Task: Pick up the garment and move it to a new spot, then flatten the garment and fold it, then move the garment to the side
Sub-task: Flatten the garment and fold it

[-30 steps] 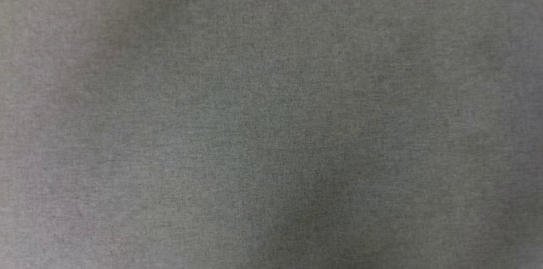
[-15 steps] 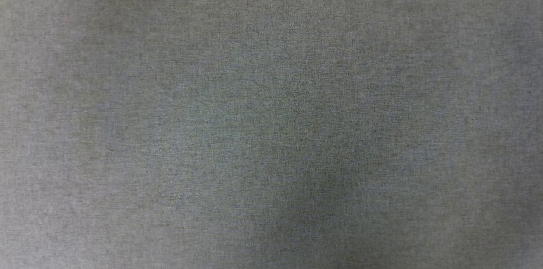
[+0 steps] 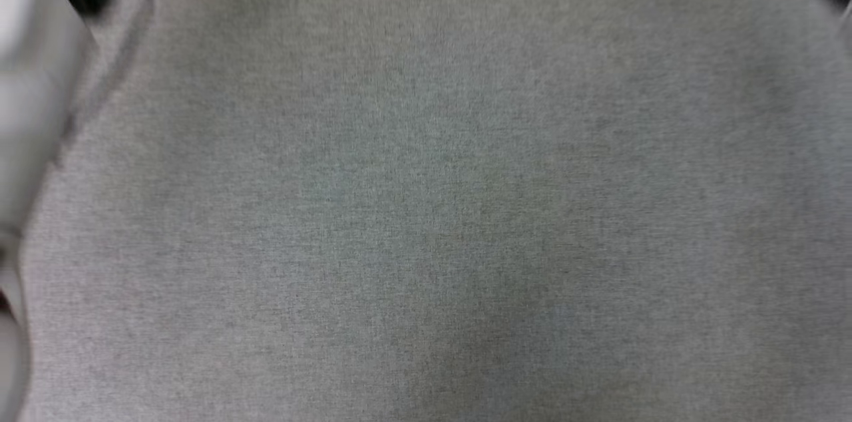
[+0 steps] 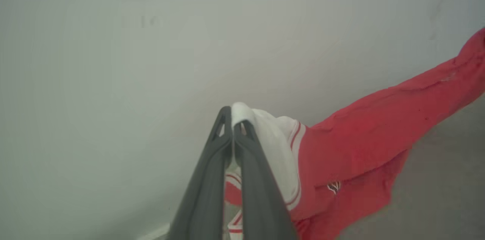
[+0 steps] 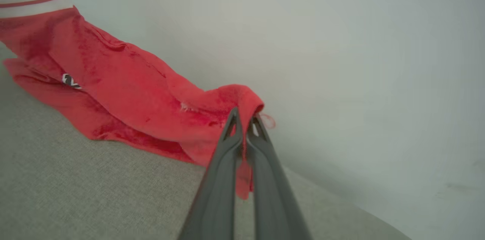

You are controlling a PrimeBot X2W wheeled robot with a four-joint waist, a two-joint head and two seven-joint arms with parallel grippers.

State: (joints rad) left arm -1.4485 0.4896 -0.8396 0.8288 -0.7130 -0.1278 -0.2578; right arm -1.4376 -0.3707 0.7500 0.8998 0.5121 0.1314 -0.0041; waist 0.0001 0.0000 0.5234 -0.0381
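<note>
Rumpled red garment (image 4: 360,134) — pinched by slim grey fingers (image 4: 208,187).

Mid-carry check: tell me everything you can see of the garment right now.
The garment is a soft-looking red jersey with a white sleeve trimmed in red-white stripes and a small black-and-white mark on the red. It is stretched between both grippers: the left gripper is shut on the sleeve's edge, the right gripper on a bunched red corner with a loose thread. The cloth between sags in wrinkled folds, and its lower edge appears to reach the grey fabric surface.
</note>
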